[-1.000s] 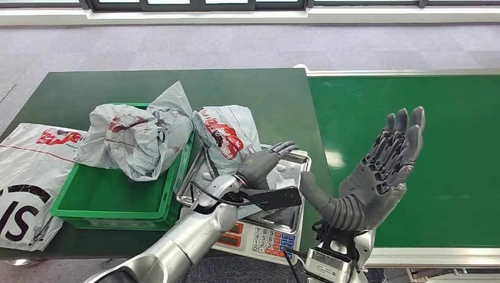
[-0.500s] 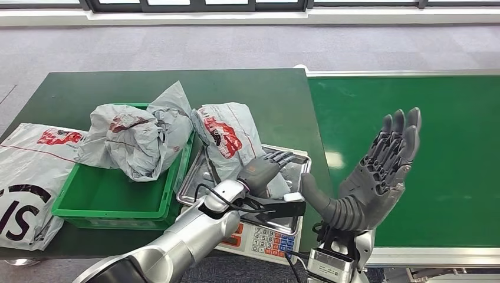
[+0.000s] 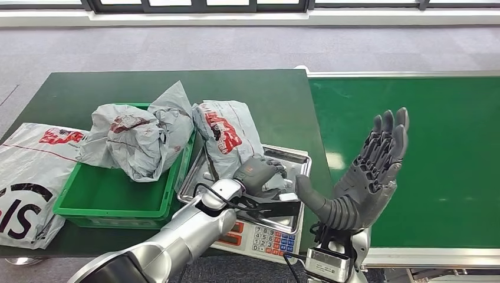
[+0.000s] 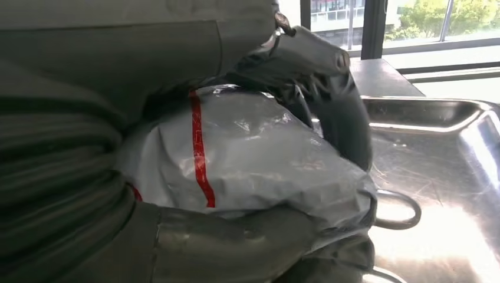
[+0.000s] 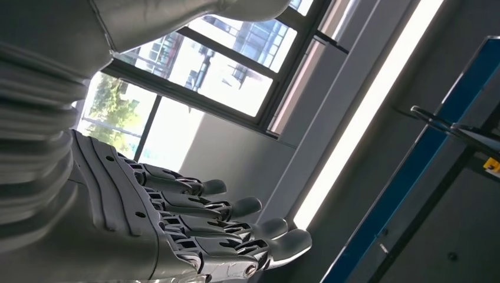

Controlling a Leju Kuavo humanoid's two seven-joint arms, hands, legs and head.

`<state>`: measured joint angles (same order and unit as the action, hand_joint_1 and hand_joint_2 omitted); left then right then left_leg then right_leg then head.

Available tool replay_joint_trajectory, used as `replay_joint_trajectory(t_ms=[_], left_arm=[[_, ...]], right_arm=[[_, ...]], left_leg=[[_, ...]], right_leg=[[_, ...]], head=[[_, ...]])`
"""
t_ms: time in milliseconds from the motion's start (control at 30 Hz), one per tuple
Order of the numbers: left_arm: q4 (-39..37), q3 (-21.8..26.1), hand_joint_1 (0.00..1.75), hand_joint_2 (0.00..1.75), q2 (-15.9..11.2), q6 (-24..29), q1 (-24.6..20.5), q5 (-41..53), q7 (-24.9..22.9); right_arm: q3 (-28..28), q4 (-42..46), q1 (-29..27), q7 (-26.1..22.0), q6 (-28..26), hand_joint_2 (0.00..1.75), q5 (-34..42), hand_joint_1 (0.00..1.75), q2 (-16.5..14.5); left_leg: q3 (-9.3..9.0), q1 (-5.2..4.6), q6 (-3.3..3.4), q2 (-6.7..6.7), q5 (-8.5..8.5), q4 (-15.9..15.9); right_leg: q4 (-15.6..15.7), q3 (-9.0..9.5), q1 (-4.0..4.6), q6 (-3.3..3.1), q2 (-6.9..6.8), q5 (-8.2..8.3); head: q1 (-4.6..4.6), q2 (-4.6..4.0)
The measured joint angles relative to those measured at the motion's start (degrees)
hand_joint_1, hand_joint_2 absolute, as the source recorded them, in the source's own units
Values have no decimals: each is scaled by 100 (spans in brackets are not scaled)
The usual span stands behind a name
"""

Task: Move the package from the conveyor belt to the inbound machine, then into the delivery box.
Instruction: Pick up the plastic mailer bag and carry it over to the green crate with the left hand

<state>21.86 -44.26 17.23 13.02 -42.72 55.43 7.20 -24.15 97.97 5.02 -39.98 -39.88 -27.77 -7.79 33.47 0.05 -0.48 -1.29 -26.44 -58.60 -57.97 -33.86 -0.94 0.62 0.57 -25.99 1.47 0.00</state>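
1. Nearest me, at about 6 o'clock in the head view, the scale's keypad (image 3: 268, 239) shows beneath my left forearm, with its steel tray (image 3: 295, 162) just above it.
2. My left hand (image 3: 257, 174) lies on the tray, fingers and thumb curled around the near end of the package (image 3: 227, 134); the left wrist view shows the grey bag (image 4: 247, 153), marked with a red stripe, held between the thumb below and the dark fingers (image 4: 330, 88) above. I read this as a grip on the package.
3. The package itself rests partly on the tray. It stretches away toward 11 o'clock from my left hand, and its far end leans against the green bin's (image 3: 112, 203) right wall.
4. My right hand (image 3: 365, 180) stands raised at 4 o'clock from the tray, over the green conveyor belt (image 3: 448, 153). It is open, palm turned toward the tray, and carries nothing; the right wrist view shows its fingers (image 5: 224, 206) straight and close together.
5. At 9 o'clock from the tray, the green bin holds a crumpled grey bag (image 3: 138, 135) that rises above its rim.
6. At 9 o'clock from the bin, a flat white bag (image 3: 29, 177) lies on the dark green table (image 3: 177, 85), overhanging its left edge.
7. Farthest, at 12 o'clock, grey floor (image 3: 236, 47) runs beyond the table.
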Motion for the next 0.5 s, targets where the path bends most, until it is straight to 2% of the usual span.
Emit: replay_joint_trajectory(t_ms=[500], left_arm=[[140,227,175,175,-61,38,-34,118,89]], right_arm=[[-36,-1,-84,0,29,175,-11,0,69]], left_leg=[[9,0,-1,0,-1,0]], right_leg=[[0,-11,0,0,0,-1]], head=[[-1,0]])
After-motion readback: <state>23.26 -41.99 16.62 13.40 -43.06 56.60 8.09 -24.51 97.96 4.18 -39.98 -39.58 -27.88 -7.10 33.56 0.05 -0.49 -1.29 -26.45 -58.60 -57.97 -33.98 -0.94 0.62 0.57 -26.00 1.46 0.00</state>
